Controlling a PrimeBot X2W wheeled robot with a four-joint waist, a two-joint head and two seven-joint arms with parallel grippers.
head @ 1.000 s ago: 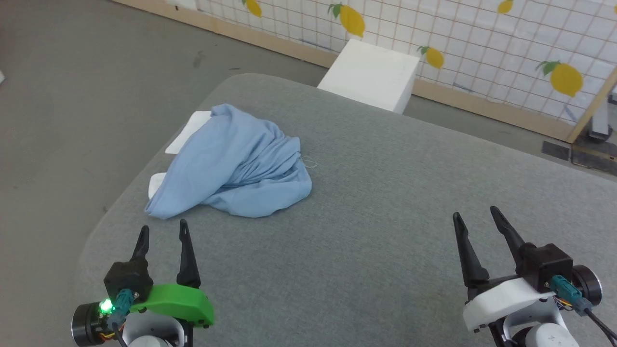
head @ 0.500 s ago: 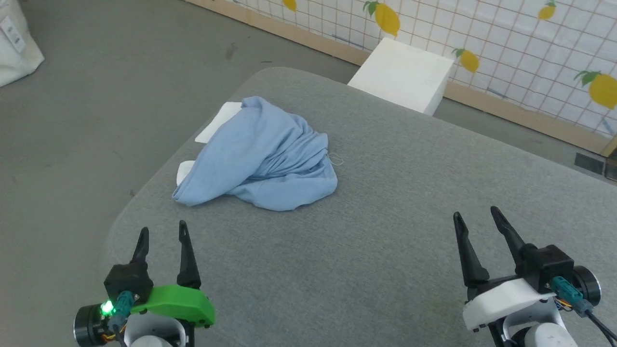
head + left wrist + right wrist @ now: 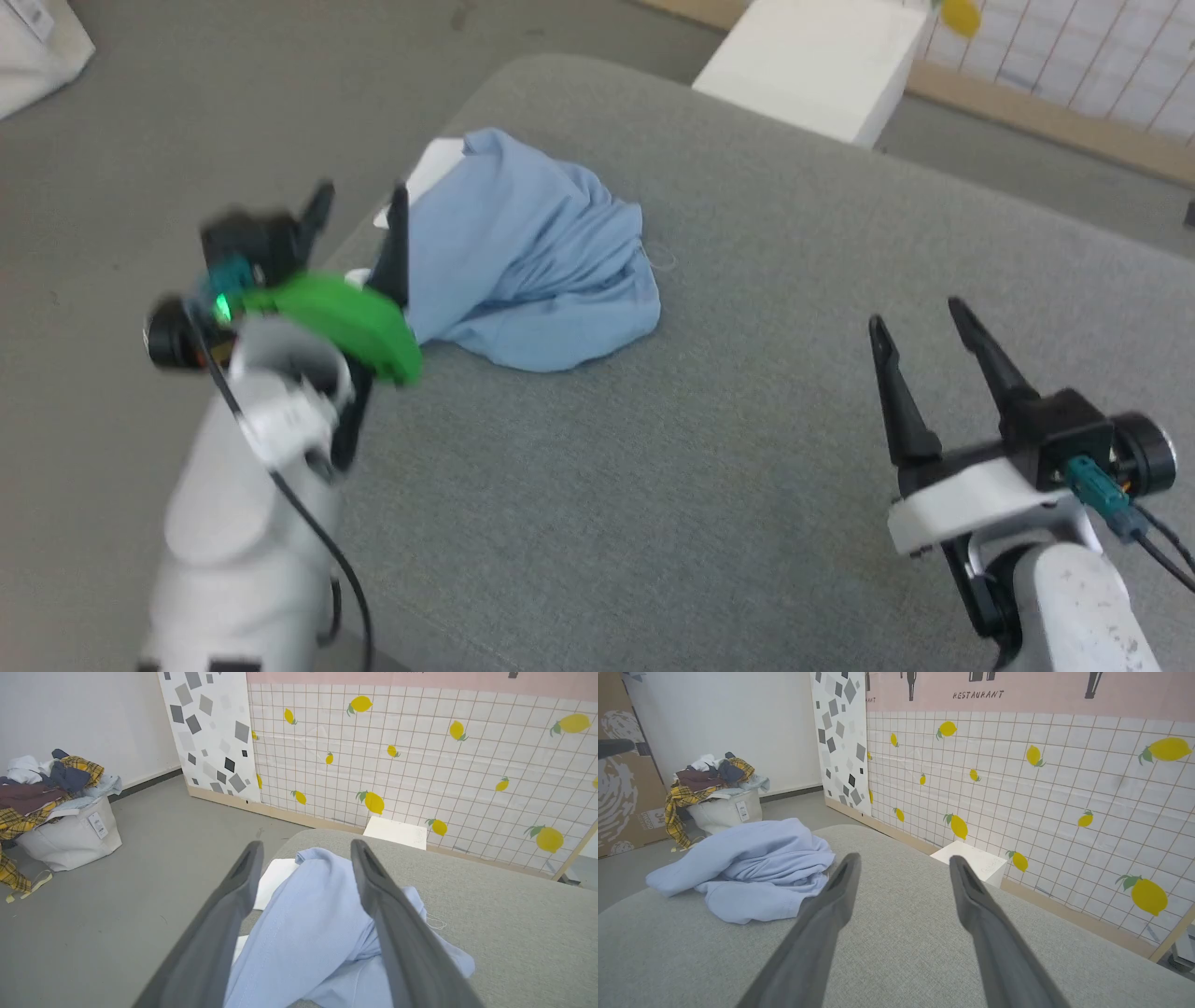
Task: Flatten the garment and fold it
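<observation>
Head view, crumpled blue garment (image 3: 541,271), rounded grey fabric tabletop (image 3: 747,448)

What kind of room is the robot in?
Probably a practice room for folding laundry: a grey padded table holds a crumpled blue shirt, a bag heaped with clothes stands nearby, and lemon-print panels stand behind.

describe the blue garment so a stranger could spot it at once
Start at the wide grey fabric-covered table. Near its far left corner lies a crumpled light blue shirt, white fabric peeking out. Unlike the hard-edged white box beyond the table, it is soft and blue.
</observation>
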